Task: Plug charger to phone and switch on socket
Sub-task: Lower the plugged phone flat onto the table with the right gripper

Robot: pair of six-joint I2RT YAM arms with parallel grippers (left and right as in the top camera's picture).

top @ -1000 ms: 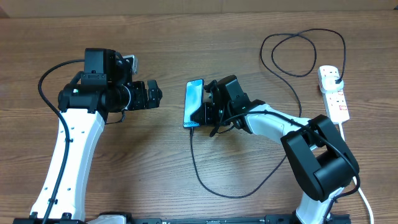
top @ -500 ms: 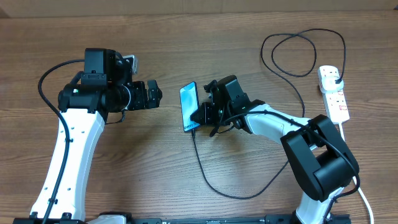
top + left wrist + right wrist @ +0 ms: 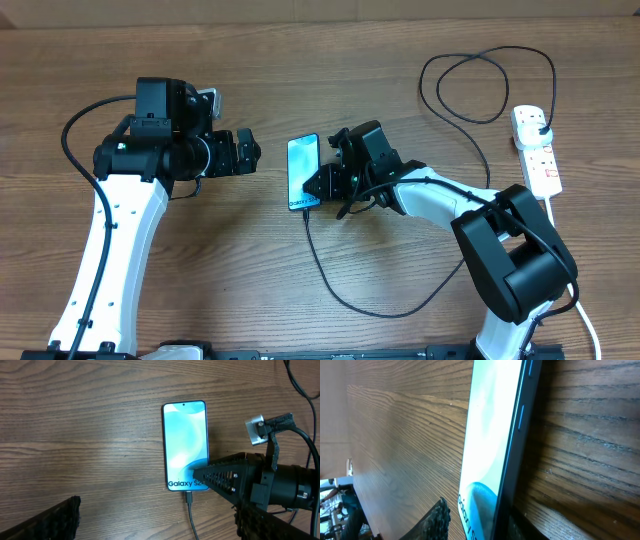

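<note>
The phone (image 3: 303, 172) lies tilted on the table, its right edge raised, its light-blue screen (image 3: 184, 442) up and "Galaxy S24" at its near end. The black charger (image 3: 330, 285) has its connector tip (image 3: 188, 496) in the phone's bottom port, and its black plug (image 3: 540, 124) sits in the white socket (image 3: 537, 160) at the far right. My right gripper (image 3: 318, 186) is open and straddles the phone's lower right corner; one finger (image 3: 438, 519) stands clear of the screen (image 3: 487, 435). My left gripper (image 3: 250, 155) is wide open, left of the phone, holding nothing.
The charger cable loops over the table in front of the right arm and again at the back right (image 3: 485, 85). The socket's thick white cord (image 3: 580, 310) runs down the right edge. Bare wooden table (image 3: 80, 435) lies between the left gripper and the phone.
The phone went from being held by its right edge in the right gripper to lying tilted on the table, screen up. The right jaws have opened off it. The left arm has not moved.
</note>
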